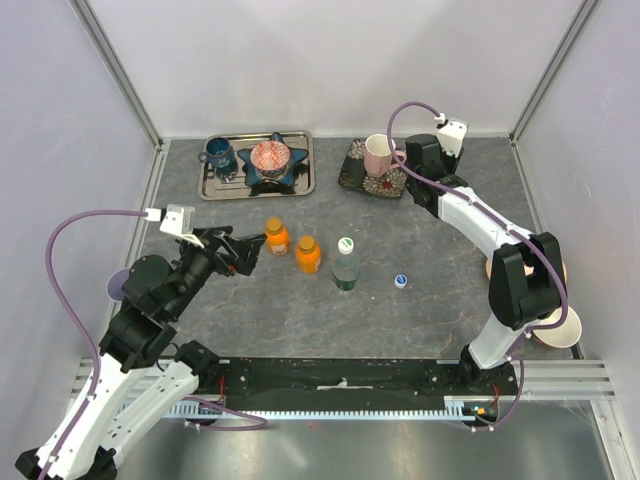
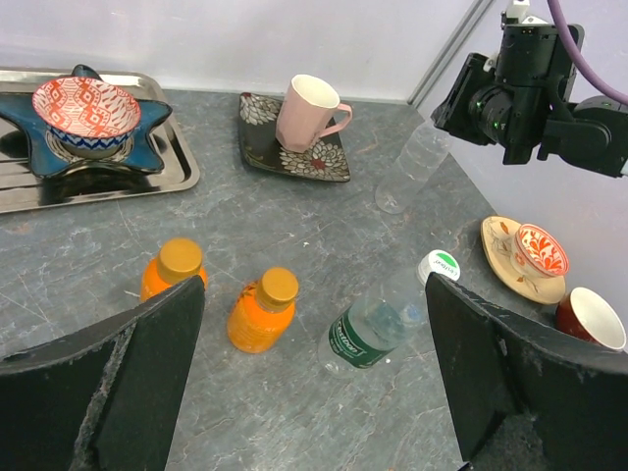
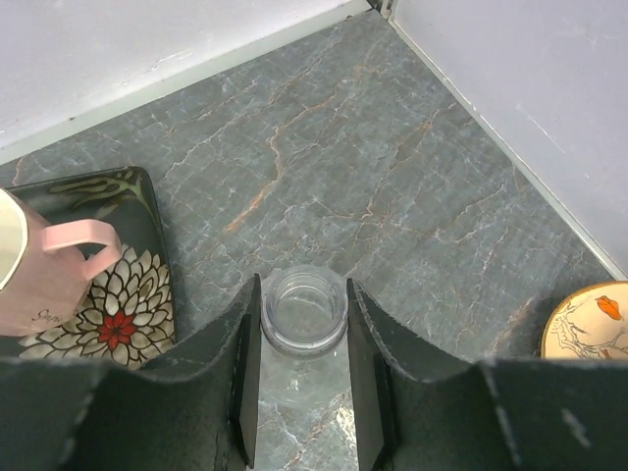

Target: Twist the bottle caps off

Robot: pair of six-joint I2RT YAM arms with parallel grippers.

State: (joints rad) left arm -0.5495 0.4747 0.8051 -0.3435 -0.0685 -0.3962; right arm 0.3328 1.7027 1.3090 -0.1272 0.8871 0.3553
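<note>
Grasps the uncapped clear bottle (image 3: 304, 312) with the right fingers (image 3: 368, 373), lower centre; holds the left fingers (image 2: 491, 363) wide apart, released.

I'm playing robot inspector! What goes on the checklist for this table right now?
Surface: grey marbled table, no spills seen.
Job's things: two orange bottles and green bottle stand capped; blue cap lies loose; clear bottle uncapped.
Clutter: tray holding star dish with bowl, blue mug; pink mug on dark plate; patterned plate at right.
Pincers: left pincer open beside orange bottles; right pincer shut on clear bottle.
Cables: purple cables loop above both arms.
Surroundings: white walls, metal frame.
</note>
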